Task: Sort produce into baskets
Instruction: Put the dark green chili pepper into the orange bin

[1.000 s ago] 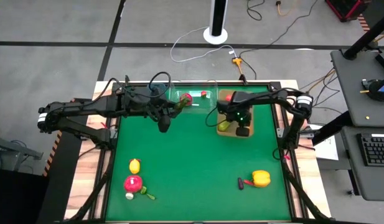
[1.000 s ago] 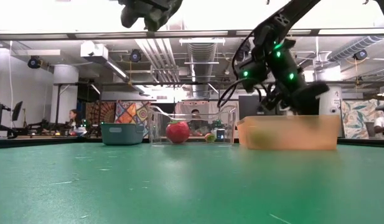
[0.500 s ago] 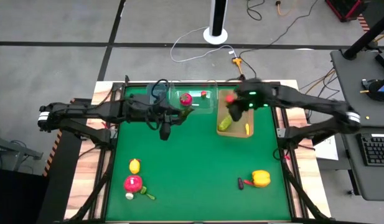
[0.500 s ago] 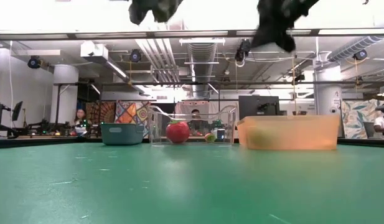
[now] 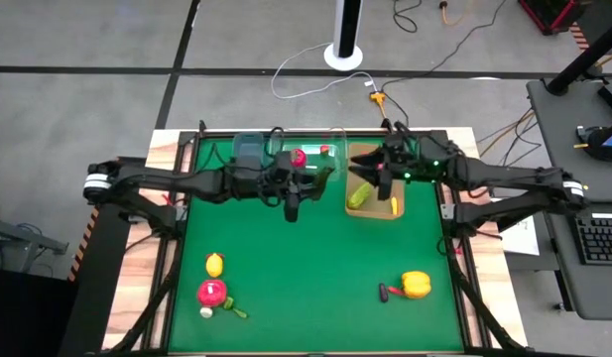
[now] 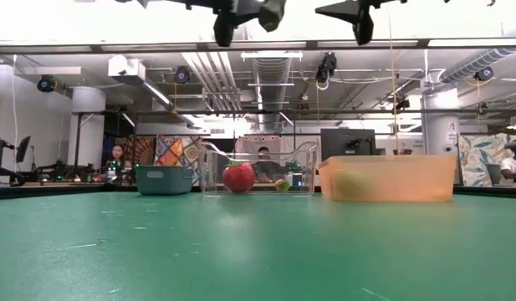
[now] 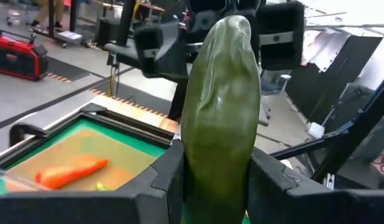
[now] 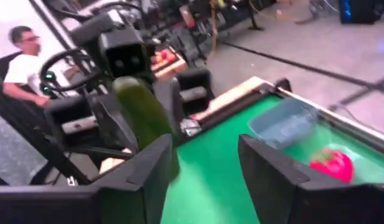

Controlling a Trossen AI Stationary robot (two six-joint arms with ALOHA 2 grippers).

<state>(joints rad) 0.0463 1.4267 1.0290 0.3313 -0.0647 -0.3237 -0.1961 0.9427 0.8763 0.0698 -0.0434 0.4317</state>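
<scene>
1. From above, at the table's 6 o'clock edge we see loose produce: a lemon (image 5: 215, 264) and a red round piece (image 5: 212, 292) toward 7 o'clock, and a yellow pepper (image 5: 416, 285) toward 5 o'clock. The level view shows none of these.
2. At mid-table, toward 12 o'clock, the left gripper (image 5: 323, 175) holds a green cucumber (image 7: 221, 106); the two wrist views show the fingers (image 7: 168, 180) clamped on both sides of it.
3. Facing it from 1 o'clock, the right gripper (image 5: 371, 173) hangs above the tan tray (image 5: 399, 213); its wrist view shows the jaws spread apart with nothing between them.
4. Along the 12 o'clock edge the level view lines up the blue-grey bin (image 6: 164, 179), the clear tub (image 6: 301, 171) with a red piece (image 6: 238, 177) inside, and the tan tray.
5. From above, the tray holds a green piece (image 5: 358, 197) and a small yellow bit (image 5: 394, 205); the left wrist view also shows an orange-red piece (image 7: 70, 171) there.
</scene>
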